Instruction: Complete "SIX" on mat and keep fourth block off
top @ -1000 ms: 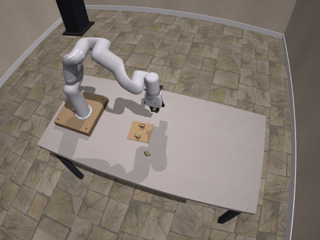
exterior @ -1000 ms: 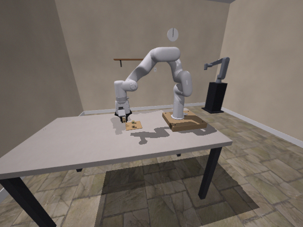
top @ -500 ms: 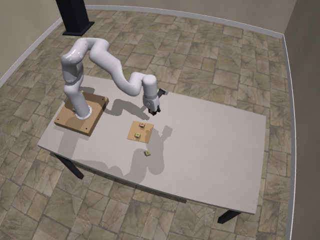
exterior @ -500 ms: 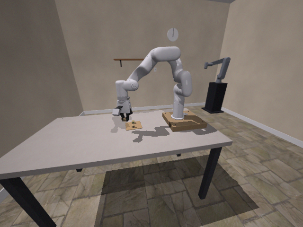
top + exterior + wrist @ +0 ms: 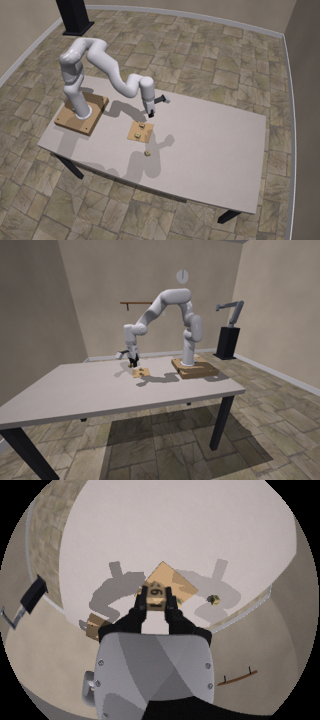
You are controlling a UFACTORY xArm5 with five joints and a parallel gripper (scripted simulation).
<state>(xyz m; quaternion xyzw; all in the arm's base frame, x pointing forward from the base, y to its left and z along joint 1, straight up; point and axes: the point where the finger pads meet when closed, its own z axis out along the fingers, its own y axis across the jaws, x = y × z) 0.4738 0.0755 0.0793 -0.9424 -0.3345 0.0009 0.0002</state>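
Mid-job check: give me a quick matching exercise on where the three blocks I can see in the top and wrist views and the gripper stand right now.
Things:
1. block in the gripper
2. block nearer the gripper
3. lone block
4. gripper

States:
A. on the bare table, off the mat
B. shut, raised beside the mat's far edge
C. on the mat, toward its edge nearest the gripper
D. held off the table between the fingers

Pairs: 1-D, 2-C, 3-A, 4-B
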